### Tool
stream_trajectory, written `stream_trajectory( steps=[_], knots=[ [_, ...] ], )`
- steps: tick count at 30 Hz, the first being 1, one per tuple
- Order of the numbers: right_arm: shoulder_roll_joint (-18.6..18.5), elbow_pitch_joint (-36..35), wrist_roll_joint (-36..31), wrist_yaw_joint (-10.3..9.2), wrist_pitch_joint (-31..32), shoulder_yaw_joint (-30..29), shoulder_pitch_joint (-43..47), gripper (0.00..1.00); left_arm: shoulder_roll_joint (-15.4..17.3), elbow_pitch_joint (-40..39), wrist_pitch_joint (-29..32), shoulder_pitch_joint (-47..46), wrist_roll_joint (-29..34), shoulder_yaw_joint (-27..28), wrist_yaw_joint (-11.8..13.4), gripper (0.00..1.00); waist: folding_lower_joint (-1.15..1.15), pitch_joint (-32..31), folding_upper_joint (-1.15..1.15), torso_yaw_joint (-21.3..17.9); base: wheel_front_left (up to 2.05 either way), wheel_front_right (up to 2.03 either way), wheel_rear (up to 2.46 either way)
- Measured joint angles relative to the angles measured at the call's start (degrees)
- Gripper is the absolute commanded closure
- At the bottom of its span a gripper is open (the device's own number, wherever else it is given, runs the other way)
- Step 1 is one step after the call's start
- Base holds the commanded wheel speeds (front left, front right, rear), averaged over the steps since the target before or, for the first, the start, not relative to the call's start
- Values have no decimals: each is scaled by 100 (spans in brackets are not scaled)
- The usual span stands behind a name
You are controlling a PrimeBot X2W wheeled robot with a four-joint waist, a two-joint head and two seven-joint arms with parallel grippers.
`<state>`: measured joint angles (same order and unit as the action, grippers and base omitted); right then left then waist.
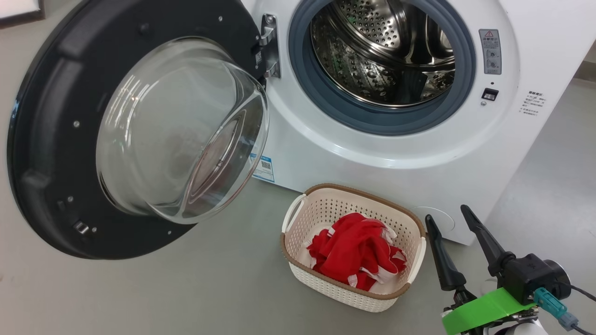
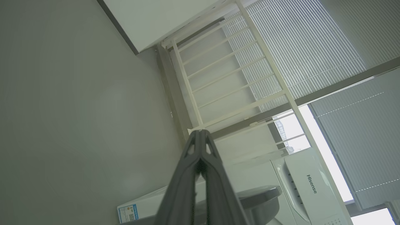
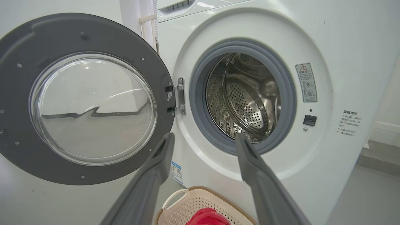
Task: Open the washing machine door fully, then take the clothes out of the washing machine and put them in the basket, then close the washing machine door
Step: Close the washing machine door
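The washing machine (image 1: pixel 326 153) (image 3: pixel 343 47) stands with its door (image 1: pixel 51 139) (image 3: pixel 84 106) swung wide to the left, the glass bowl (image 1: pixel 181 130) bulging toward me. Its steel drum (image 1: pixel 386 51) (image 3: pixel 247 97) holds nothing that I can see. The red clothes (image 1: pixel 356 251) (image 3: pixel 207 217) lie in the cream basket (image 1: pixel 298 274) (image 3: pixel 175 200) on the floor before the machine. My right gripper (image 1: pixel 447 214) (image 3: pixel 204 137) is open, just right of the basket, fingers aimed at the machine front. My left gripper (image 2: pixel 200 132) is shut on nothing, aimed away at a white rack.
Grey floor (image 1: pixel 209 288) spreads left of the basket and under the open door. A white slatted rack (image 2: pixel 225 78), window blinds (image 2: pixel 297 53) and the washing machine appear in the left wrist view. A blue energy label (image 1: pixel 264 168) sits low on the machine.
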<state>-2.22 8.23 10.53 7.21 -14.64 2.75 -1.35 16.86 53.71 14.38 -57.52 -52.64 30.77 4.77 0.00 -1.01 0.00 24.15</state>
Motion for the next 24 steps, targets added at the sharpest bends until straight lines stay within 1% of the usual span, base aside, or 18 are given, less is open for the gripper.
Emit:
stream_trajectory(
  steps=[2, 4, 7, 9, 12, 19, 24],
  knots=[
    [1, 1, -3, 0, 0, 1, -1, 0, 13, 113, 301, -31, -63, -13, -1, 100, 0, 14, 0, -4, 0, 0, 0],
    [0, 1, -4, 0, 0, 1, -2, 0, 19, 193, 469, -32, -132, -16, -15, 100, 0, 31, 0, -5, 0, 0, 0],
    [0, 3, -4, 0, 0, 1, -4, 0, -8, 289, 862, -32, -237, -62, -129, 100, 0, 45, 0, -11, 0, 0, 0],
    [0, 2, -4, 0, 0, 1, -4, 0, -51, 335, 1099, -30, -241, -133, -136, 100, 0, 40, 0, -20, 0, 0, 0],
    [0, 1, -2, 0, 0, 4, -5, 0, -55, 357, 1391, -15, -240, -242, -213, 100, 0, 39, 0, -48, 0, 0, 0],
    [0, -3, 1, 0, 0, 3, -7, 0, 5, 327, 1756, 122, -240, -332, -241, 100, 0, 86, 0, -120, 0, 0, 0],
    [0, -4, 4, 0, 0, -8, -7, 0, 26, 236, 2051, 181, -292, -356, -432, 100, 0, 105, 0, -129, 0, 0, 0]
  ],
)
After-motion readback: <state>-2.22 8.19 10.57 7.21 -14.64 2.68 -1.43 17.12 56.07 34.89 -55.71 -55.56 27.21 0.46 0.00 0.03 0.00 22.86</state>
